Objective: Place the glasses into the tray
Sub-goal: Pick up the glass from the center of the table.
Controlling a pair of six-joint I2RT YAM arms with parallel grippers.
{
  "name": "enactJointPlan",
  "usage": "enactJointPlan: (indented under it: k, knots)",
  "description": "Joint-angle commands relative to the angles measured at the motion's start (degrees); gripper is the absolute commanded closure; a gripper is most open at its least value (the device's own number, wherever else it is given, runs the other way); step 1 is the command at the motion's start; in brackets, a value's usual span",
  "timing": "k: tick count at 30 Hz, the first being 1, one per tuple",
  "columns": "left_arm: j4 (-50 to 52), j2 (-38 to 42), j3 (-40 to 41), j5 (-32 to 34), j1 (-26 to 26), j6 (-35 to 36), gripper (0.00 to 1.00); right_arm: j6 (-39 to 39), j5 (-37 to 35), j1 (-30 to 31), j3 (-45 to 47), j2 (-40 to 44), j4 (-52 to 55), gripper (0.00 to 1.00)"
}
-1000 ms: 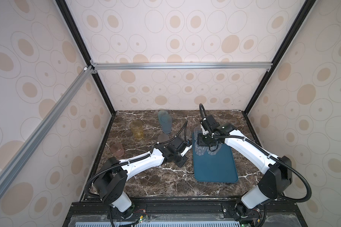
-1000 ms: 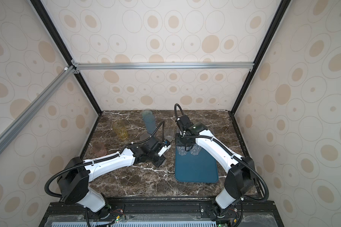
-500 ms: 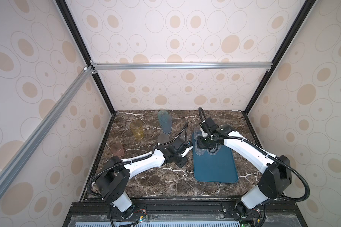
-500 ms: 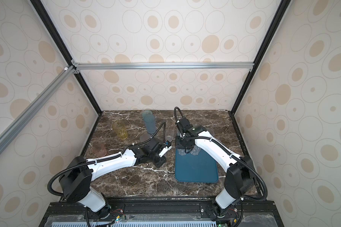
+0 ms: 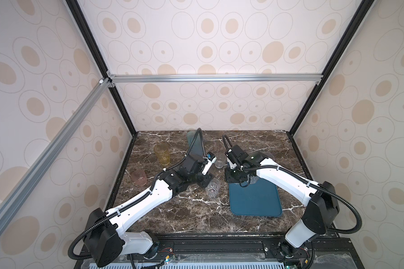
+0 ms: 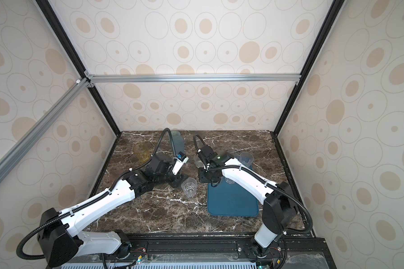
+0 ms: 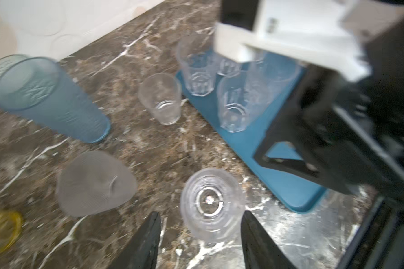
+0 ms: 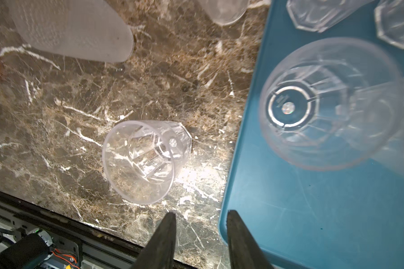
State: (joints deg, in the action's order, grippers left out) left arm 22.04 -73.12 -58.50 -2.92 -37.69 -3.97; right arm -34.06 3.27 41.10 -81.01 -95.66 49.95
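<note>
Your left fingers (image 7: 149,233) are opening in the air, well above a clear faceted tumbler (image 7: 211,205), which is sitting on the marble bench (image 7: 149,151) just beside the dark teal rectangular tray (image 7: 278,177). Your right fingers (image 8: 166,233) are hanging apart, empty. Swinging sideways would clear it.

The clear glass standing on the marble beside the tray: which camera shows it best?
Right wrist view: the clear glass is sharp and whole, upright on the marble, apart from the tray. The left wrist view shows it from above, blurred, below the left gripper. Both top views show it small.
</note>
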Motion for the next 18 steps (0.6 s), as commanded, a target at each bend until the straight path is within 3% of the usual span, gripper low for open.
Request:
enactJointPlan:
  k: [1,11,18]
  knots:
    - [0.9,2.5,2.7,3.8,4.7,0.9,0.43,-1.0,0.0,1.7,-2.7,-4.0,-0.1,0.60]
    - [-10.8,6.6,11.2,6.9,7.5,-9.0,0.37,1.8,-4.5,4.5,-7.7,-13.6,1.1,0.65]
    - [-17.7,9.5,16.2,9.7,7.8,-15.3,0.27,2.8,-4.4,4.9,-9.1,-15.1,0.8,0.87]
